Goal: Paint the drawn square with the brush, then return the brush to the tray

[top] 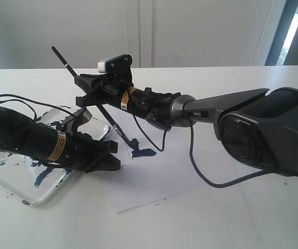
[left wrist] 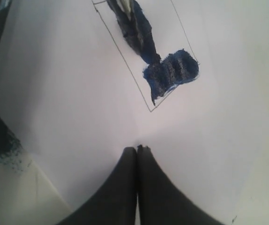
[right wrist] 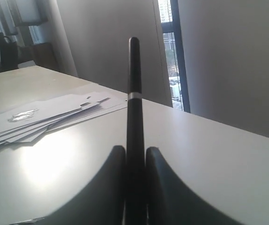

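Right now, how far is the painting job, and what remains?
Partly done: the drawn square carries blue strokes, but much of its inside is white. In hand: the right gripper holds the brush, tip down at the square. Left: fill the white area, then put the brush back in the tray.

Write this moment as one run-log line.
stage: painting | right tool: shut on brush, tip at drawn square | square: partly blue | left tool: shut, empty, over paper | tray: no brush
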